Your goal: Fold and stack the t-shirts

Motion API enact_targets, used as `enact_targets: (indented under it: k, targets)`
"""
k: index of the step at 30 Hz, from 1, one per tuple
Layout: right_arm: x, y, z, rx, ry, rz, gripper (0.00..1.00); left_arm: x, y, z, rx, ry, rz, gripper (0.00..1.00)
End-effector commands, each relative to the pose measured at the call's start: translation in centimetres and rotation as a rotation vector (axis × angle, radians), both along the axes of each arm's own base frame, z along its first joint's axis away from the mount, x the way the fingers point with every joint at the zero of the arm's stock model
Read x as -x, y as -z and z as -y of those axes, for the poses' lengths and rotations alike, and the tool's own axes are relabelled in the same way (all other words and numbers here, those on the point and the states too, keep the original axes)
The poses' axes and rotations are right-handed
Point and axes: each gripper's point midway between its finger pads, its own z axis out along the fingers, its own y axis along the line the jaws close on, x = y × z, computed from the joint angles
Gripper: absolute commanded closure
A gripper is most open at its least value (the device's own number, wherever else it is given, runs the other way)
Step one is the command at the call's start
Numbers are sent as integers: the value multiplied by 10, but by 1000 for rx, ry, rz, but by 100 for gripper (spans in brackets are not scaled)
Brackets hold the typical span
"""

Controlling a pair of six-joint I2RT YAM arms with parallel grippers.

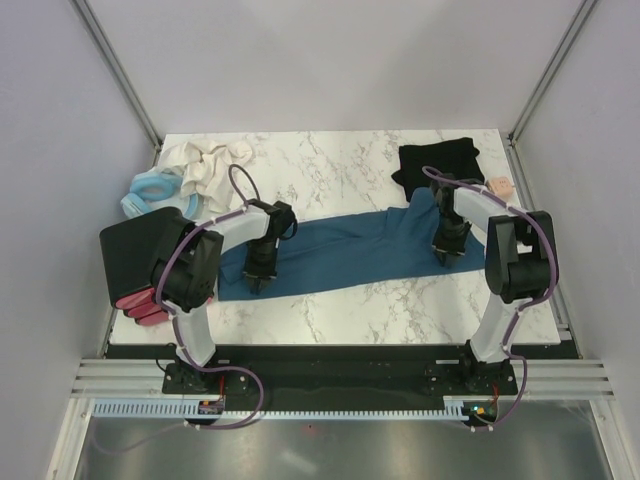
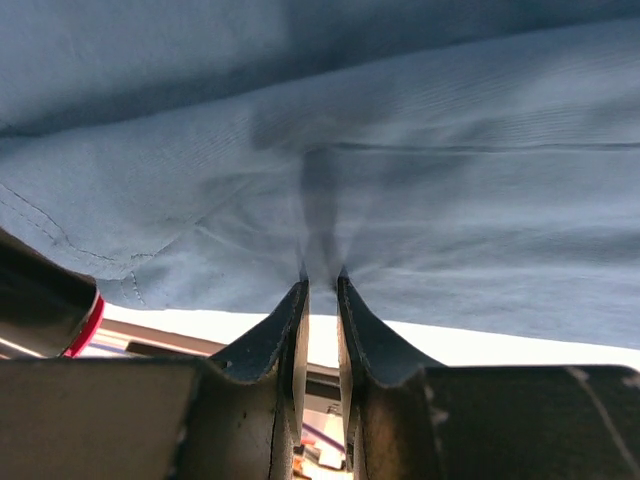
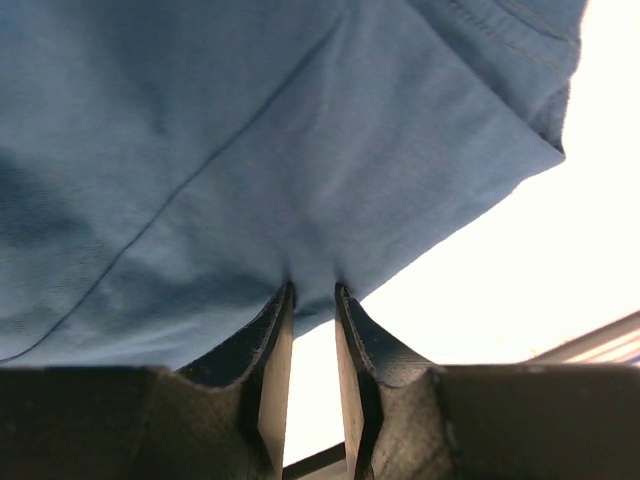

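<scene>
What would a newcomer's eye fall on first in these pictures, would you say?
The teal-blue t-shirt, stretched in a long band across the marble table, with the left pincer and right pincer slightly open over it near each end. Then the black t-shirt bunched at the far right corner, and a white cloth beside a pale blue ring at the far left.

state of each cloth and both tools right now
blue t-shirt, stretched out in a long band, not held
black t-shirt, in a heap at the far right, not held
white cloth, crumpled at the far left
left tool, slightly open over the blue t-shirt
right tool, slightly open over the blue t-shirt
</scene>
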Motion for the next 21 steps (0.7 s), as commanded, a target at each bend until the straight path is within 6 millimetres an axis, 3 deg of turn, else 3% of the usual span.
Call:
enact_targets:
  k: [1, 3, 4, 6, 8, 10, 13, 14, 17, 21]
  targets:
    - [13, -22, 11, 41, 63, 36, 68, 9, -13, -4, 21, 13, 5, 75]
    - [-3, -45, 5, 1, 71, 132, 67, 6, -24, 4, 66, -7, 42, 75]
    - [-13, -71, 1, -17, 66, 232, 64, -2, -39, 9, 102, -12, 107, 75]
    - [-40, -116, -3, -38, 60, 407, 59, -25, -62, 17, 136, -29, 224, 75]
    - [-58, -139, -8, -60, 29, 458, 58, -50, -85, 29, 180, -27, 318, 74]
    - [-63, -120, -17, -75, -20, 374, 58, -69, -88, 38, 193, -7, 339, 74]
    - [-71, -88, -34, -89, -95, 341, 56, -77, -71, 46, 194, 28, 284, 75]
    - [-64, -68, -38, -103, -113, 308, 56, -78, -66, 48, 199, 34, 280, 75]
    - [-60, -37, -52, -124, -155, 288, 56, -76, -54, 50, 224, 30, 299, 75]
    - [-47, -12, -57, -114, -167, 257, 57, -70, -34, 43, 197, 40, 286, 75]
